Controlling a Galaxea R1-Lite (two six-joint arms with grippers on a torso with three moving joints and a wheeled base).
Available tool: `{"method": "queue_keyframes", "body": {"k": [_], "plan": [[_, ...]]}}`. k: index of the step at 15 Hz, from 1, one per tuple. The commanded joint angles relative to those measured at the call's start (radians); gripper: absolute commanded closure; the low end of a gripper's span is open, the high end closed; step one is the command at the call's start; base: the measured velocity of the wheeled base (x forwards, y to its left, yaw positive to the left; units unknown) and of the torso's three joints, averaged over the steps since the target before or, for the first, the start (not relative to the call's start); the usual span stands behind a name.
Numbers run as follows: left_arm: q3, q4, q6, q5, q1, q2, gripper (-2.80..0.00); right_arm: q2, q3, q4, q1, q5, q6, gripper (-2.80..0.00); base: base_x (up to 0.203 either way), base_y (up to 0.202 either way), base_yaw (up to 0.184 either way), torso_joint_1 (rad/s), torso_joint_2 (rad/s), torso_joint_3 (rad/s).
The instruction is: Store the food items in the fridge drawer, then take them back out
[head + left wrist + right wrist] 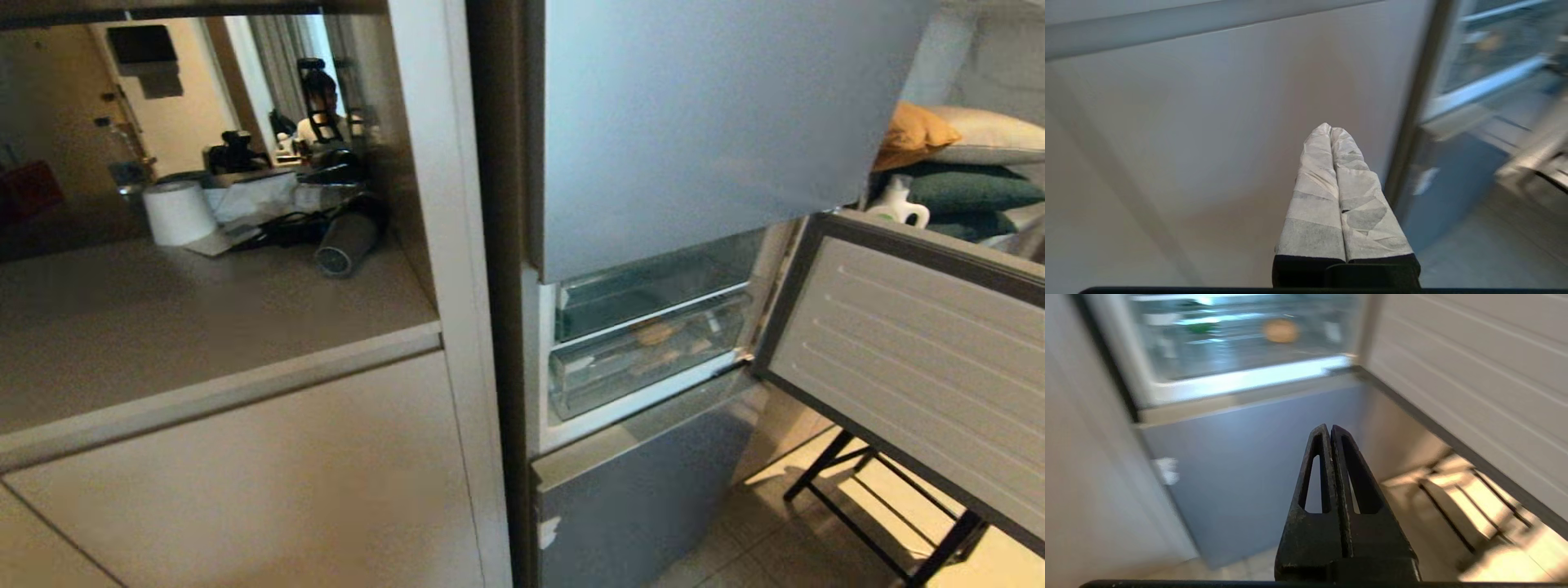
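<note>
The silver-grey fridge [694,122] stands with its middle compartment open. In it sits the clear fridge drawer [604,380], pushed in under a glass shelf. The tan potato [655,333] shows through the drawer's clear front; the right wrist view also catches the potato [1281,330], blurred, with the green pepper [1202,328] to one side of it. Neither arm reaches into the head view. My left gripper [1329,128], its fingers wrapped in white tape, is shut and empty in front of the pale cabinet panel. My right gripper [1329,428] is shut and empty, low before the fridge's lower door [1241,465].
The open fridge door [914,359] swings out to the right, above a black folding stand [882,506] on the tiled floor. Left of the fridge a counter [204,318] holds a paper roll [175,212] and clutter. Pillows [963,155] and a white bottle [898,204] lie behind the door.
</note>
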Motion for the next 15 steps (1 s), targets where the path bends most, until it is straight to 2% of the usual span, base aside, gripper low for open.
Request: {"method": "queue_keyframes", "body": {"k": [1,7,15], "plan": [[0.011,-0.001,0.000,0.000,0.000,0.000,0.00,0.002,0.000,0.000,0.000,0.001,0.000,0.00,-0.001,0.011,-0.169,-0.007,0.00,-0.002],[0.011,-0.001,0.000,0.000,0.000,0.000,0.00,0.002,0.000,-0.002,0.000,-0.001,0.023,0.00,-0.001,0.006,-0.149,0.003,0.00,0.002],[0.011,-0.001,0.000,0.000,0.000,0.000,0.00,0.002,-0.001,0.000,0.000,0.004,0.012,0.00,0.000,0.000,0.000,0.000,0.00,0.000]]}}
